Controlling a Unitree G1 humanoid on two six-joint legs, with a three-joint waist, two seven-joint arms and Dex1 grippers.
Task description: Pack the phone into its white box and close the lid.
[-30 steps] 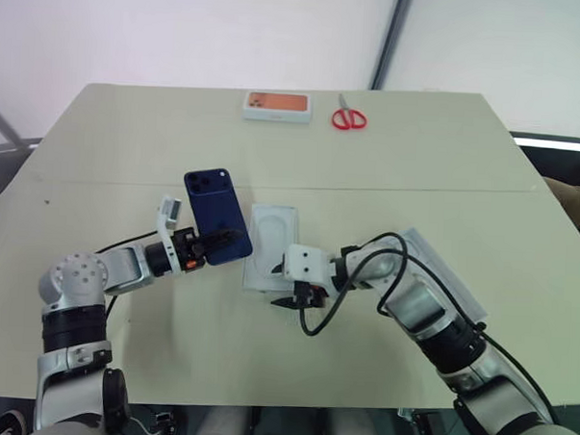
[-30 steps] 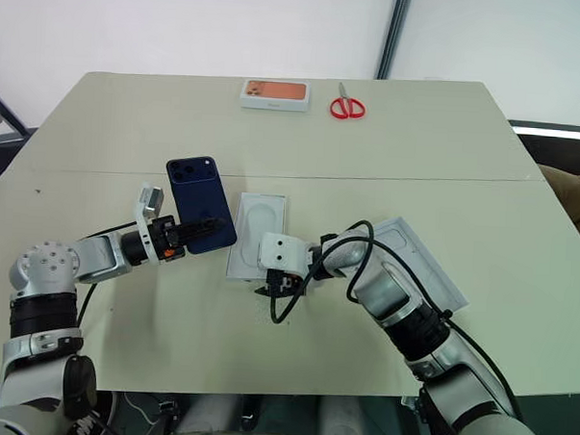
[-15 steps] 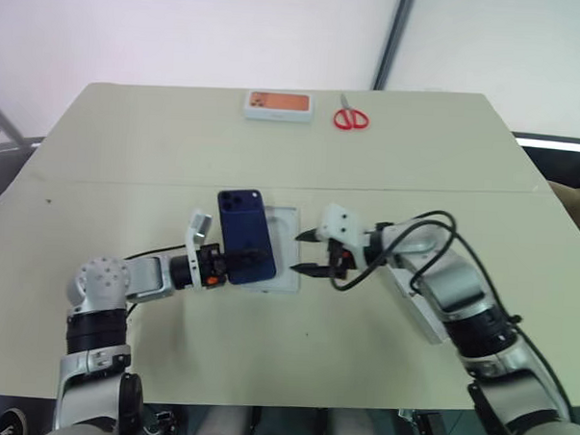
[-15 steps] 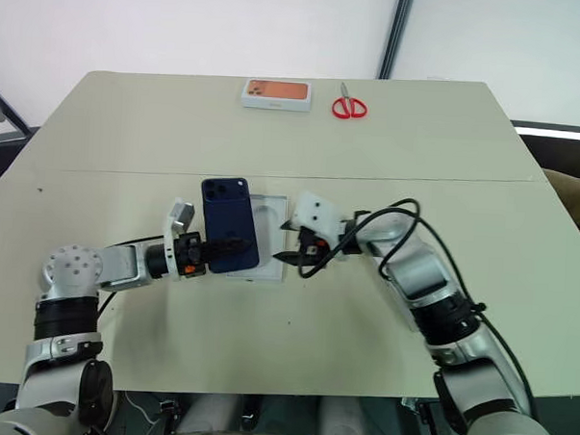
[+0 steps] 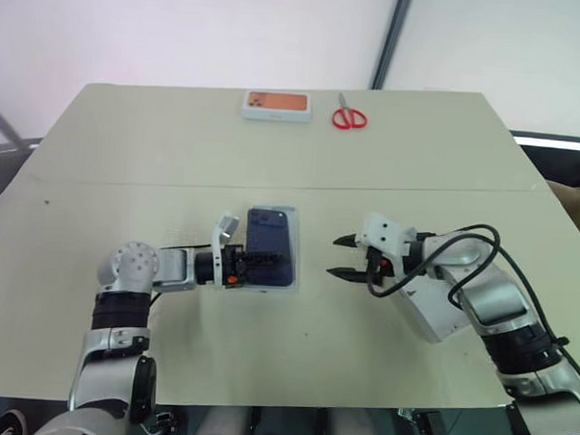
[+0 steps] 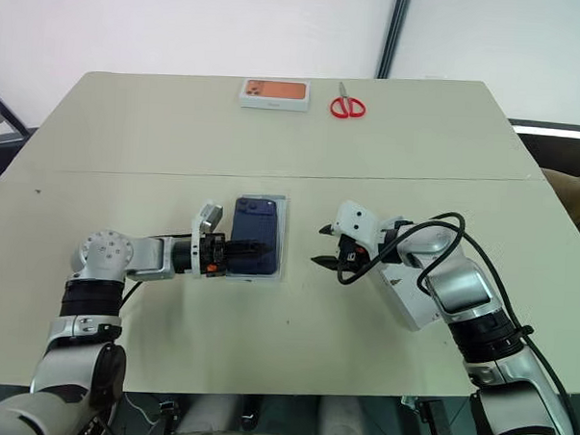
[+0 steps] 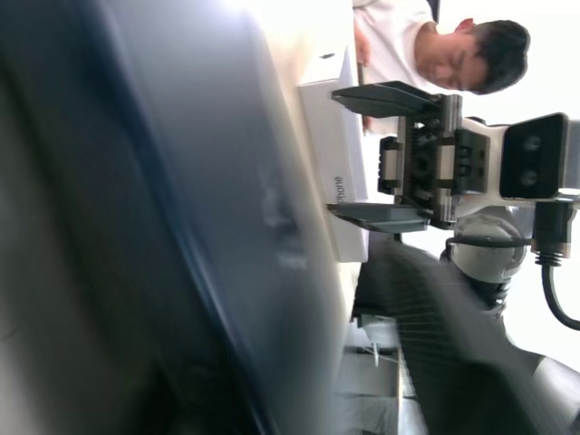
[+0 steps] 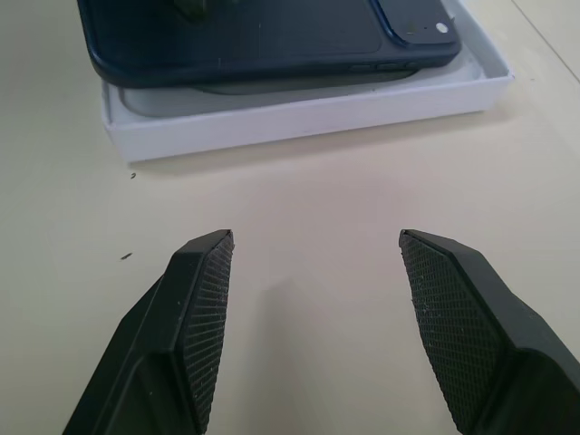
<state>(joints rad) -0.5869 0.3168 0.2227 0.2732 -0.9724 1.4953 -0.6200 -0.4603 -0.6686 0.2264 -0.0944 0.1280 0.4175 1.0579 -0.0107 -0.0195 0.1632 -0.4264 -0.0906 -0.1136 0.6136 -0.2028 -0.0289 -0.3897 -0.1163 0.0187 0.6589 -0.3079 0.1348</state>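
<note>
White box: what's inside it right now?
The phone lies over the white box, back up, one long edge tilted above the rim, not seated. The left tool is at it. The phone covers most of the box floor.

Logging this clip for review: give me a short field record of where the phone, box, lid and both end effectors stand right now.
phone: dark blue, back up, lying over the box, not seated flat by the right wrist view
box: white, on the table mid-front
lid: on the table under the right forearm
left end effector: at the phone's near end, grip unclear
right end effector: open, apart from the box, holding nothing
other: orange-topped box and scissors at the far edge
</note>
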